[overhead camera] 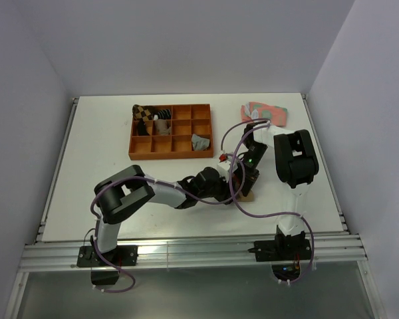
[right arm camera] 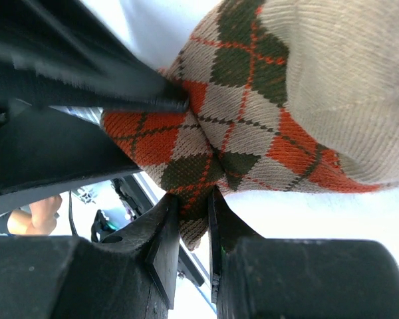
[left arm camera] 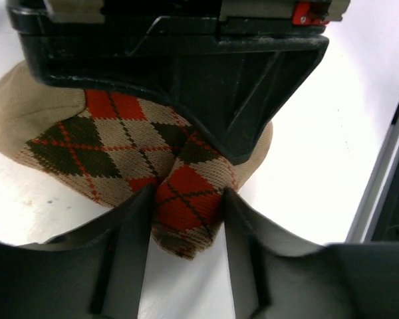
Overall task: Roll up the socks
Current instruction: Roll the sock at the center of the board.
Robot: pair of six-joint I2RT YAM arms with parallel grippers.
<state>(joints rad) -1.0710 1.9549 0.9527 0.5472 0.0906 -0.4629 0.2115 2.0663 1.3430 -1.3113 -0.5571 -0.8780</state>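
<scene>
**Item under handling.** One tan argyle sock (left arm camera: 120,143) with orange and dark-brown diamonds lies on the white table (overhead camera: 100,166). It is on the near side of the orange tray (overhead camera: 179,154), off its right-hand corner and apart from it. The left jaws stand either side of a bunched orange fold of this sock, touching it on both flanks. The right jaws are drawn narrow and pinch a thin edge of the same sock.

**Tray contents.**
- One grey sock (overhead camera: 199,141), in the near right compartment.
- One dark chequered piece (overhead camera: 144,111), in the far left corner.
- One small bundle just right of that piece, too small to identify.

**Beyond the tray.** One heap of pink-and-green patterned fabric (overhead camera: 263,111) lies to the tray's right, level with its far edge. The number of pieces in it cannot be told.

**Surface and room.**
- One table, matt white, with faint marks near the sock.
- Plain pale walls (overhead camera: 186,46) enclose it on three sides.
- A metal rail (overhead camera: 186,252) runs along the near edge.
- Two arms are present, left (overhead camera: 159,191) and right (overhead camera: 292,159), meeting on the near side of the tray.
</scene>
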